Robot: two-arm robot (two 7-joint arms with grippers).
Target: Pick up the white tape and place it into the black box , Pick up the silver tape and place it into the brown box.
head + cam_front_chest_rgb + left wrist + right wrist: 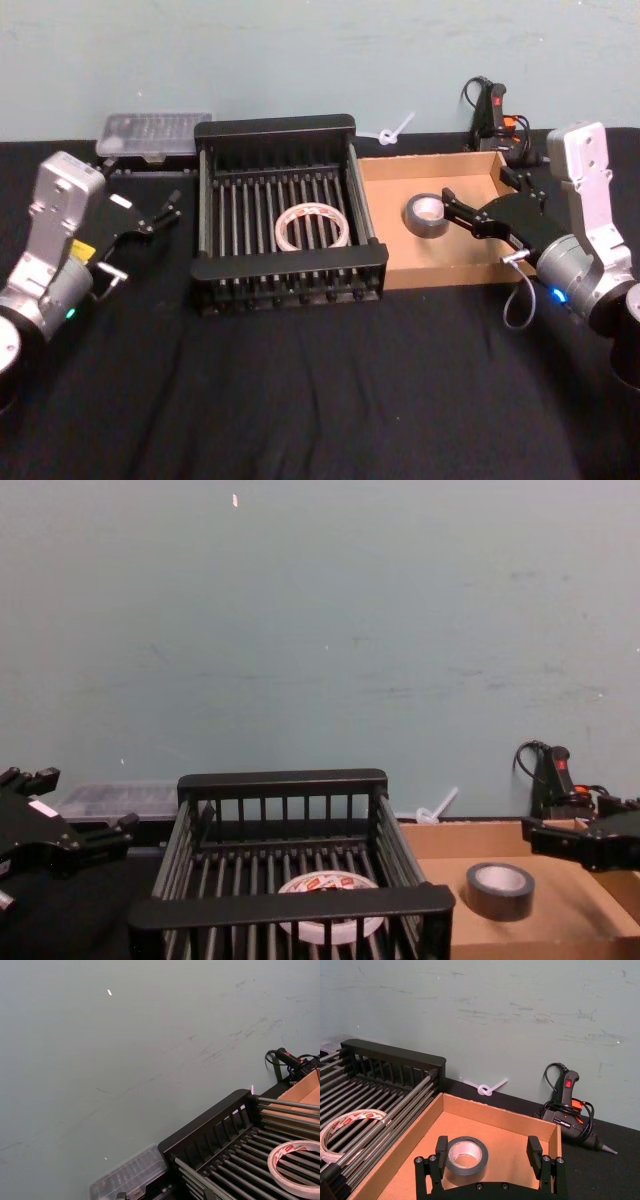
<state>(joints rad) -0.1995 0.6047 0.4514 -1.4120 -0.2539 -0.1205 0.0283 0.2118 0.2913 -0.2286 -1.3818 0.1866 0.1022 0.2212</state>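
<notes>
Head view looks steeply down on the black box (275, 215) and brown box (440, 225). Chest view faces them low, side-on, toward the wall. Both wrist views sit close, sharing the black box.

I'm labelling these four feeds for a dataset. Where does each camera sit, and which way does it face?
Head: high, looking down at the black box, brown box and both tools, left tool, right tool.
Chest: low, facing the wall across both boxes; tools at its edges.
Left wrist: aimed at the wall and crate corner.
Right wrist: over its open tool, facing the silver tape.
All share the white tape.
</notes>
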